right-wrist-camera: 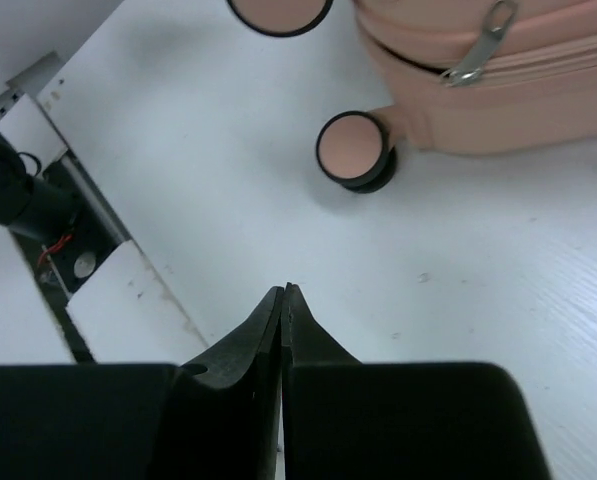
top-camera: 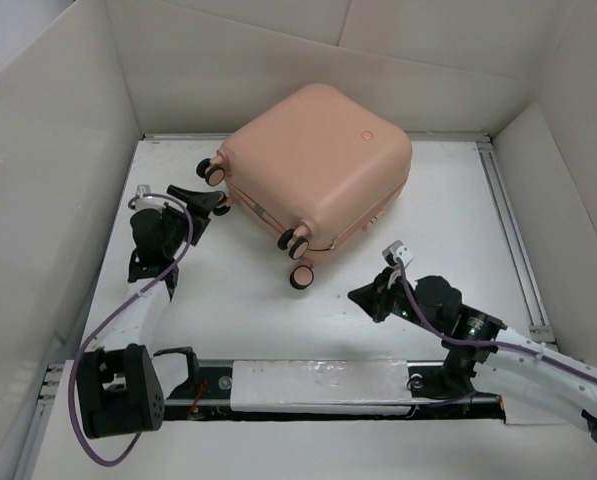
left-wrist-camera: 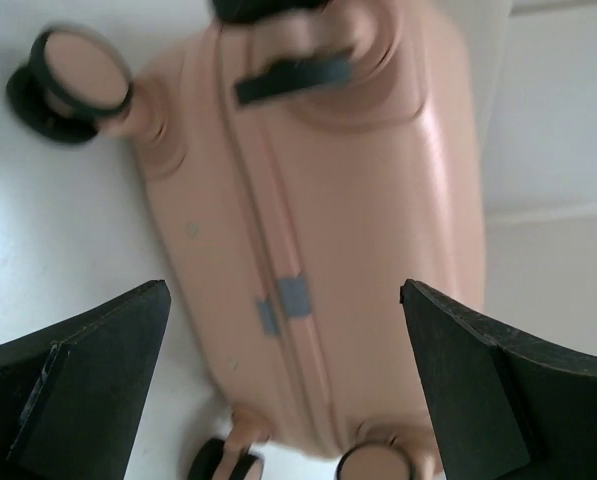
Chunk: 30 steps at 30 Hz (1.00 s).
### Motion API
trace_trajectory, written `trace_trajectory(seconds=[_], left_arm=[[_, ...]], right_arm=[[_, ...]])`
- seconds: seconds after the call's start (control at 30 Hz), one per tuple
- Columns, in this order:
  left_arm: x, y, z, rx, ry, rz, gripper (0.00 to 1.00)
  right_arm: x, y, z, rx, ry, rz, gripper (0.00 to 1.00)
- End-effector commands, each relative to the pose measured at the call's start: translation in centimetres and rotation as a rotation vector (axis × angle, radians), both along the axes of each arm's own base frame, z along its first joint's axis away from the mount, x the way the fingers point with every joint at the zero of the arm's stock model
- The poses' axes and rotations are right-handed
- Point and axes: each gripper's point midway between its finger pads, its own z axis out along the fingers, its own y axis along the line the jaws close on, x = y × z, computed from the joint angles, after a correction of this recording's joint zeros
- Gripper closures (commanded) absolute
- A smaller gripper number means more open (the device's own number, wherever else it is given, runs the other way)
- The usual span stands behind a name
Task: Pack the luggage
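Note:
The luggage point(top-camera: 318, 160) is a pale peach-pink hard-shell suitcase. It lies closed on the white table at the back centre, its caster wheels point(top-camera: 296, 241) pointing towards the arms. My left gripper point(top-camera: 200, 200) is open at the case's left corner, next to a wheel. In the left wrist view the case's zipped side point(left-wrist-camera: 338, 200) fills the space ahead of the open left gripper point(left-wrist-camera: 284, 290), with nothing held. My right gripper point(top-camera: 363, 297) is shut and empty over bare table, short of the front wheels. The right wrist view shows the right gripper point(right-wrist-camera: 283, 290), a wheel point(right-wrist-camera: 353, 150) and a zipper pull point(right-wrist-camera: 483, 45).
Tall cardboard walls point(top-camera: 68, 150) box in the table on the left, back and right. A metal rail point(top-camera: 508, 220) runs along the right side. The arms' mounting bar point(top-camera: 318, 385) lies along the near edge.

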Motion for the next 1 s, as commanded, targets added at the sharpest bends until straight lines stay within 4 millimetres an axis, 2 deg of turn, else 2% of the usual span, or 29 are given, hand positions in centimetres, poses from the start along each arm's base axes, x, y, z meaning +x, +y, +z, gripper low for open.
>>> trace_trajectory(seconds=[0.0,0.03,0.1,0.13,0.2,0.27,0.3,0.37,0.4,0.47,0.5,0.53,0.57,0.6,0.63,0.67,0.83,0.87,0.9,0.97], left_arm=[[3.5,1.4,4.9,-0.015,-0.124,0.082,0.01],[4.0,1.3,5.5,-0.014,-0.162,0.073,0.01],[5.3,1.2,4.9,-0.038,-0.161,0.066,0.01],[5.8,1.3,5.9,-0.037,-0.207,0.053,0.01],[7.3,1.9,5.4,-0.047,-0.181,0.065,0.01],[8.4,1.6,5.4,-0.041,-0.185,0.038,0.01],[9.1,1.5,4.6,-0.045,-0.168,0.024,0.01],[10.3,1.5,5.4,-0.045,-0.187,0.011,0.01],[10.8,1.5,4.5,-0.048,-0.163,0.011,0.01],[11.6,2.0,5.6,-0.04,-0.195,0.035,0.01],[11.7,1.6,6.1,-0.03,-0.21,0.024,0.02],[12.3,1.6,5.4,-0.031,-0.193,0.024,0.02],[12.9,1.2,6.4,-0.02,-0.218,0.011,0.02],[13.3,1.3,6.5,-0.02,-0.222,0.011,0.04],[13.5,1.1,6.5,-0.022,-0.22,0.001,0.04],[14.0,1.1,5.8,-0.035,-0.202,0.003,0.08],[14.8,1.0,5.4,-0.046,-0.22,-0.007,0.2],[14.7,0.9,5.7,-0.058,-0.23,-0.016,0.21],[14.9,0.9,5.3,-0.058,-0.225,-0.016,0.21],[15.1,0.7,4.5,-0.07,-0.21,-0.028,0.19]], right_arm=[[-0.3,1.7,2.4,0.094,-0.04,0.021,0.96],[-0.7,2.1,1.8,0.084,-0.035,0.036,0.96],[-1.0,2.7,0.9,0.075,-0.03,0.05,0.98],[-1.0,2.7,0.8,0.085,-0.026,0.049,0.98],[-2.0,3.5,0.5,0.095,-0.026,0.096,0.98],[-2.8,4.0,-0.7,0.065,-0.007,0.124,0.98],[-2.8,4.0,-0.7,0.065,-0.007,0.125,0.98],[-2.9,4.3,-0.5,0.072,-0.013,0.128,0.98],[-2.9,4.3,-0.5,0.072,-0.013,0.128,0.98],[-3.4,4.6,-0.7,0.085,-0.017,0.151,0.97],[-3.4,4.6,-0.7,0.085,-0.017,0.151,0.97],[-3.4,4.6,-0.9,0.077,-0.013,0.151,0.97],[-3.4,4.6,-1.1,0.079,-0.014,0.151,0.97],[-3.3,4.7,-1.2,0.079,-0.014,0.151,0.97],[-3.3,4.7,-1.2,0.079,-0.014,0.151,0.97],[-3.3,4.7,-1.4,0.08,-0.014,0.151,0.96],[-2.9,4.7,-1.9,0.068,-0.022,0.135,0.9],[-2.8,4.6,-2.1,0.059,-0.019,0.126,0.9],[-2.5,4.8,-1.4,0.075,-0.031,0.117,0.9],[-2.3,4.7,-2.0,0.049,-0.032,0.109,0.88]])
